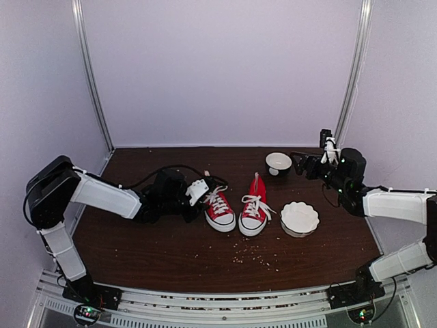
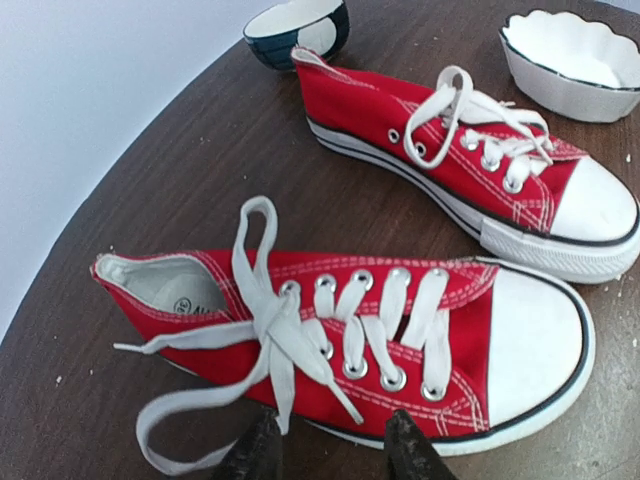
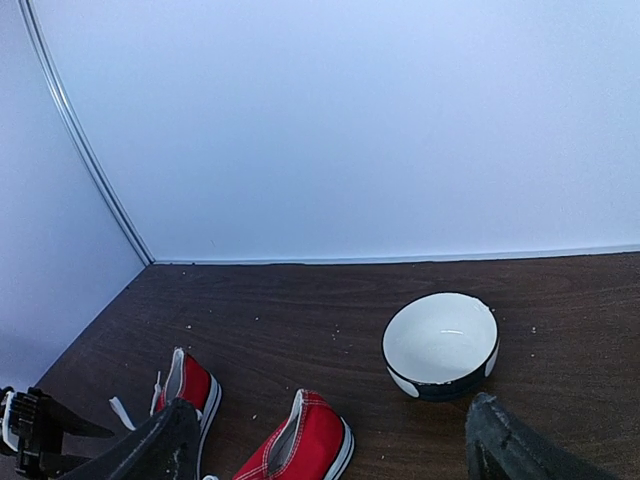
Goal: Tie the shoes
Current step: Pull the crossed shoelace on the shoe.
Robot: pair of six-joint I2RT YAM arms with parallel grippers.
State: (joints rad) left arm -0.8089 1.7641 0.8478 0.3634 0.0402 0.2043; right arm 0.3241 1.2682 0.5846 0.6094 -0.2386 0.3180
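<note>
left gripper low at near shoe, jaws part-spread astride a loose lace end, probably to pinch it; right gripper parked aside, spread wide.

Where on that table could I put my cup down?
The widest bare patch of the dark wooden table lies between the two red canvas sneakers and the arms' bases, crumbs aside. Another runs behind the sneakers, left of the small round bowl. Crowded: between sneakers and white scalloped dish.
</note>
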